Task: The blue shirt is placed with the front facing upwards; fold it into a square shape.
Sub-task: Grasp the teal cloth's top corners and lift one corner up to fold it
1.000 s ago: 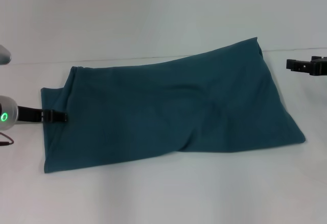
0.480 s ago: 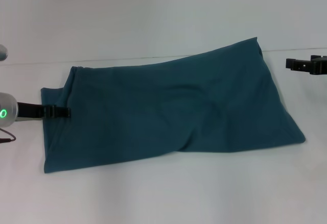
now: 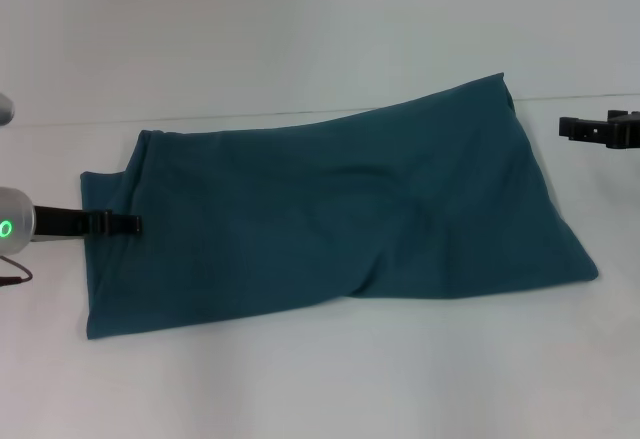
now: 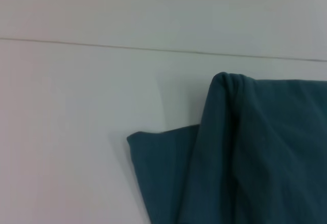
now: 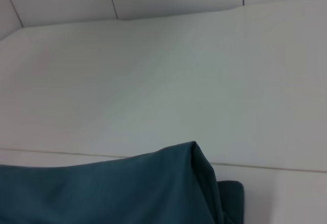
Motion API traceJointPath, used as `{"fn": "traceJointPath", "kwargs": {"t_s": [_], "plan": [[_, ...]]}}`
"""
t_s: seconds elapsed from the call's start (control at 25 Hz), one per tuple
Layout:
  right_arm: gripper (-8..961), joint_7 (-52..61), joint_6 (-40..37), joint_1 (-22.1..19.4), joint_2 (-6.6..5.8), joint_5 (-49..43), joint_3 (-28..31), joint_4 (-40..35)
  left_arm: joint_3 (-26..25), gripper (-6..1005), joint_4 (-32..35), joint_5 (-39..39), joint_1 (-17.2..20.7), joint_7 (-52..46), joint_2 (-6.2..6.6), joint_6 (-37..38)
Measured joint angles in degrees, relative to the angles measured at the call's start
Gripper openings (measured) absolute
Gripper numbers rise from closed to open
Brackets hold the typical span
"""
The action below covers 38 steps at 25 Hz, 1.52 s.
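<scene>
Blue shirt (image 3: 340,209) lies folded lengthwise into a long band across the white table (image 3: 320,379), plain teal side up, its left end nearer me and its right end angled away toward the far seam in the tabletop. My left gripper (image 3: 128,224) reaches in from the left edge and sits over the shirt's left end, the dark fingertips right on the cloth; I cannot tell from here whether the fingers are parted or pinched, nor whether they have any fabric. My right gripper (image 3: 572,127) hangs off to the right, apart from the shirt's far right corner, touching nothing, and again I cannot tell how wide it stands. Against the frame a second ago, my left gripper has crept a little further in over the fabric, while the right one and the shirt itself have not shifted. On the left wrist camera I see the layered left corner of the shirt (image 4: 240,152) with an under-layer poking out; on the right wrist camera, the far right corner (image 5: 153,188) rises in a soft peak.
</scene>
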Motion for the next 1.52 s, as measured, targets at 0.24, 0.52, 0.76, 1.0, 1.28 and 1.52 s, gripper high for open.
{"fn": "traceJointPath", "kwargs": {"t_s": [0.24, 0.52, 0.76, 1.0, 1.28, 1.52], "plan": [[855, 0.25, -0.75, -0.18, 0.06, 0.00, -0.11, -0.22, 0.16, 861, 0.56, 0.24, -0.12, -0.08, -0.06, -0.81], [855, 0.27, -0.92, -0.30, 0.12, 0.01, -0.10, -0.20, -0.12, 847, 1.56, 0.29, -0.08, -0.23, 0.09, -1.73], [854, 0.28, -1.16, -0.30, 0.10, -0.04, -0.18, -0.30, -0.20, 835, 2.42, 0.29, 0.02, -0.29, 0.13, -3.04], [852, 0.29, -1.90, -0.31, 0.04, -0.09, -0.10, -0.41, -0.11, 823, 2.58, 0.27, 0.15, -0.31, 0.13, -3.63], [849, 0.30, -2.30, -0.17, 0.06, -0.08, 0.13, -0.44, 0.23, 809, 2.87, 0.27, -0.14, 0.10, 0.15, -3.16], [846, 0.29, -2.32, 0.05, 0.09, -0.08, -0.17, -0.48, 0.64, 797, 2.74, -0.05, -0.66, 2.55, -0.19, -1.11]]}}
